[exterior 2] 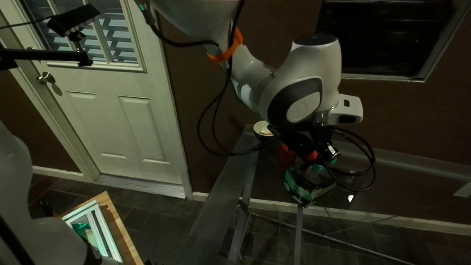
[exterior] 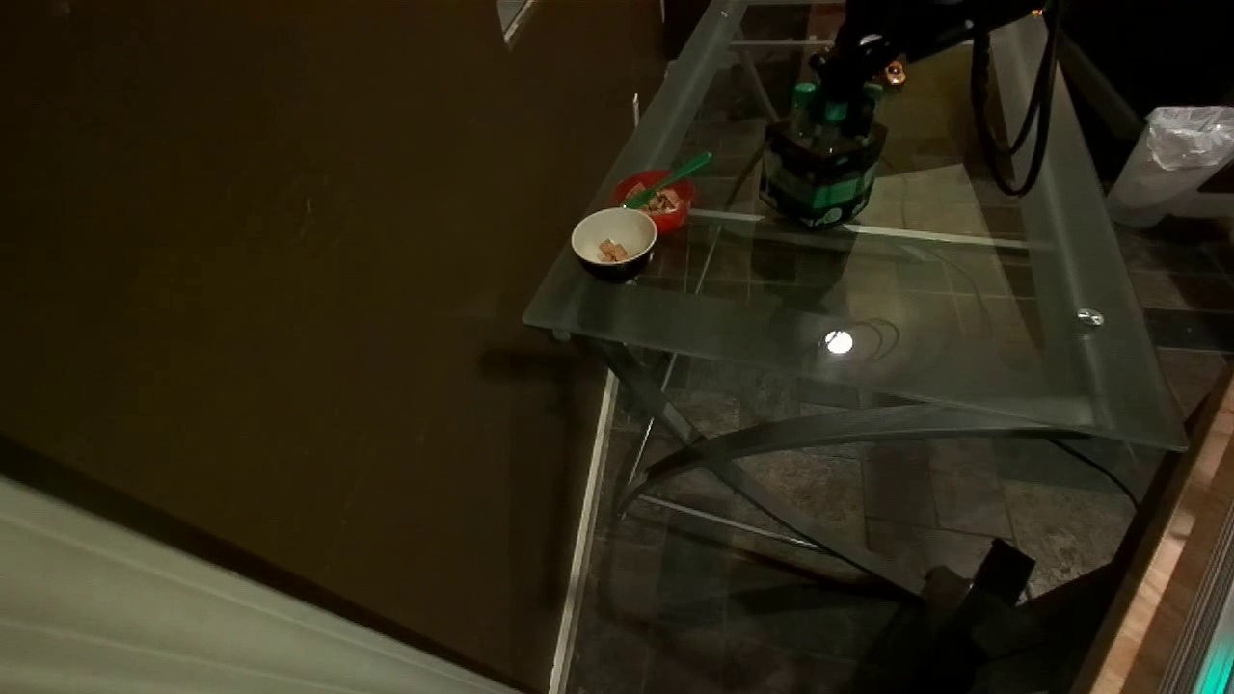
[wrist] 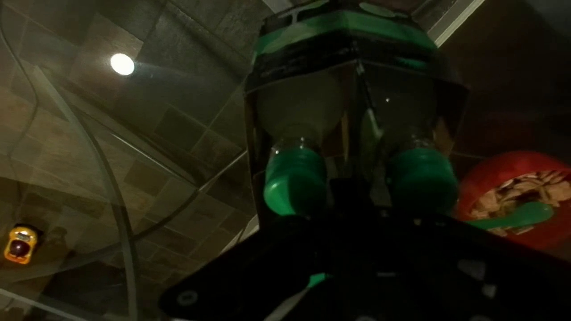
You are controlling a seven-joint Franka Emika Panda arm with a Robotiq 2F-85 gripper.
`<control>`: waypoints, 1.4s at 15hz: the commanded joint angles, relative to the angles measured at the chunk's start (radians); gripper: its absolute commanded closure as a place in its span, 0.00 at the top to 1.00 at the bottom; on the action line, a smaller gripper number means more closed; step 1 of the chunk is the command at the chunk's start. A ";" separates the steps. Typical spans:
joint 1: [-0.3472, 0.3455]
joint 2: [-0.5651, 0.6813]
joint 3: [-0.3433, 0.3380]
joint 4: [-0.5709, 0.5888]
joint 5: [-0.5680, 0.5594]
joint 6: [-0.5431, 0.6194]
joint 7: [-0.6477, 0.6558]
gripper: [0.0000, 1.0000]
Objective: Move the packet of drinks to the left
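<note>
The packet of drinks is a green and dark carton of bottles with green caps. It shows in both exterior views (exterior: 822, 188) (exterior 2: 308, 188) and at the top middle of the wrist view (wrist: 308, 49). My gripper (exterior: 841, 101) comes down onto its top, among the caps. In the wrist view the dark fingers (wrist: 352, 194) come together between two caps, at the packet's middle divider. They look shut on it, though the fingertips are dark and partly hidden. The packet is over the glass table (exterior: 665, 306), slightly tilted in an exterior view; I cannot tell whether it touches the glass.
A white bowl with a dark outside (exterior: 617, 272) and a red bowl (exterior: 682, 214) with a green spoon (exterior: 689, 168) stand near the table's wall-side edge, close to the packet. A small yellow object (wrist: 20, 245) lies on the table. A bin (exterior: 1152, 169) stands beyond the opposite edge.
</note>
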 commanded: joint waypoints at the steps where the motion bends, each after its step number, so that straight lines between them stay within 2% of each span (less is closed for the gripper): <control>1: -0.018 -0.090 0.048 -0.078 0.048 0.045 -0.144 0.01; 4: -0.030 -0.106 0.090 -0.108 0.098 0.076 -0.250 0.01; 10: -0.078 -0.128 0.180 -0.139 0.263 0.046 -0.512 0.01; 18: -0.136 -0.120 0.229 -0.134 0.410 -0.004 -0.795 0.01; 20: -0.141 -0.122 0.227 -0.133 0.418 -0.017 -0.824 0.02; 21: -0.141 -0.126 0.224 -0.133 0.418 -0.030 -0.829 0.12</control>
